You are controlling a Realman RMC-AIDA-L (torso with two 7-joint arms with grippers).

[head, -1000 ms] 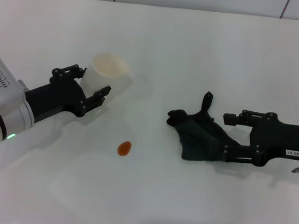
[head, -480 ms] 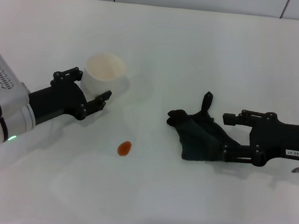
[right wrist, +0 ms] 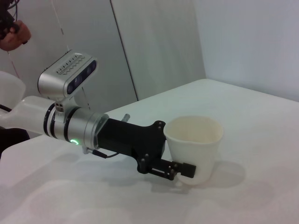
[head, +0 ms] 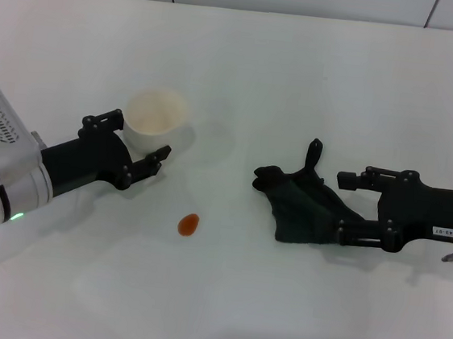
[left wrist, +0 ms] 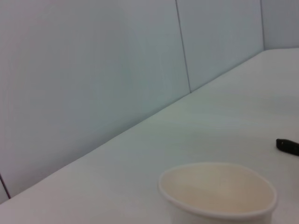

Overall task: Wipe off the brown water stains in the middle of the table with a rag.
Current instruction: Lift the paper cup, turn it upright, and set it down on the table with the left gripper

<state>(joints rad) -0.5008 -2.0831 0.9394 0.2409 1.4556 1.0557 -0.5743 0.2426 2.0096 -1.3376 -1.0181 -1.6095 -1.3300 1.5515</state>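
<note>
whole rag and stain show only overhead.

1. We see bright, even light on the white table in the head view, with no hard glare.
2. We note soft shadows beside the cup and under the rag.
3. A dim grey patch darkens the table's near edge.
4. The left wrist view looks hazy, the cup's rim soft.
5. The right wrist view is fairly crisp.
</note>
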